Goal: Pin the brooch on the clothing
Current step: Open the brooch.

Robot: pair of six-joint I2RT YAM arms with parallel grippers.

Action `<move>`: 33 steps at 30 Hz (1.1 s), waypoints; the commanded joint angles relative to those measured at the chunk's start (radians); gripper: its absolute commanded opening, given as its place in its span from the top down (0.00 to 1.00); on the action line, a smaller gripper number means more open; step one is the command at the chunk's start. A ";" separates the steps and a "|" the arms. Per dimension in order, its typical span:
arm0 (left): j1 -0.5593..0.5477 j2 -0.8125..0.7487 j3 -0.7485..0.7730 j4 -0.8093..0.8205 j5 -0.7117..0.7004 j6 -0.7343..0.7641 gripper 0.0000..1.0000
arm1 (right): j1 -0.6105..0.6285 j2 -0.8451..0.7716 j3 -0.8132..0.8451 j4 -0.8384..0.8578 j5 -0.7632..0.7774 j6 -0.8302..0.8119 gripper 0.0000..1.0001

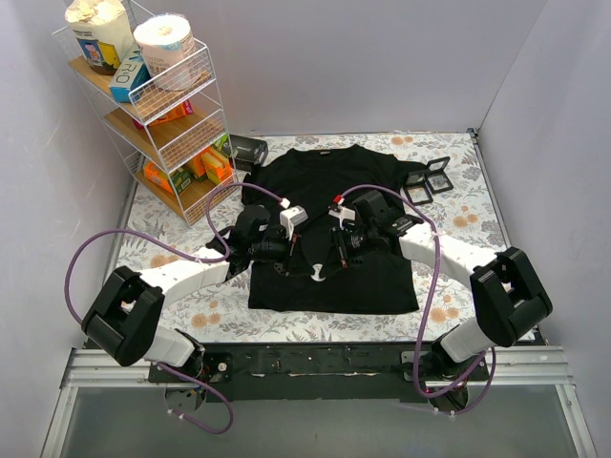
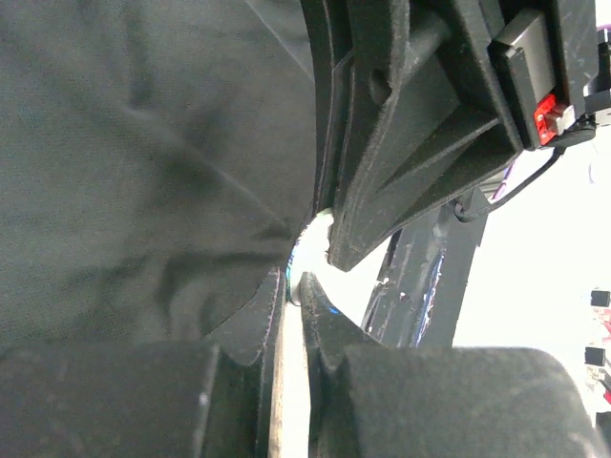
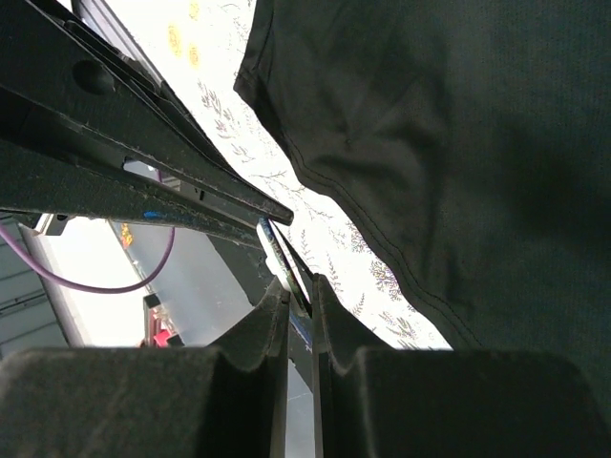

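The black T-shirt (image 1: 325,181) lies flat on the floral cloth, collar towards the far side. My two grippers meet tip to tip over its lower middle. The brooch (image 1: 321,274) is a tiny pale metallic piece between them. In the right wrist view it shows as a thin shiny sliver (image 3: 279,250) pinched in my right gripper (image 3: 300,286), with the left gripper's fingertips (image 3: 272,212) at its upper end. In the left wrist view my left gripper (image 2: 294,286) is closed to a narrow slit on a small silvery bit (image 2: 295,292), held above the shirt (image 2: 143,143). The shirt's hem (image 3: 458,114) lies beside the right jaws.
A wire shelf rack (image 1: 181,124) with groceries stands at the far left. Small black square frame boxes (image 1: 427,179) lie right of the shirt, and another black box (image 1: 248,148) lies by its left sleeve. Purple cables loop beside both arms.
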 commanded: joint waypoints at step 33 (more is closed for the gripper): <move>0.024 -0.063 0.102 0.060 0.113 -0.031 1.00 | -0.104 -0.271 -0.014 0.207 -0.010 -0.035 0.59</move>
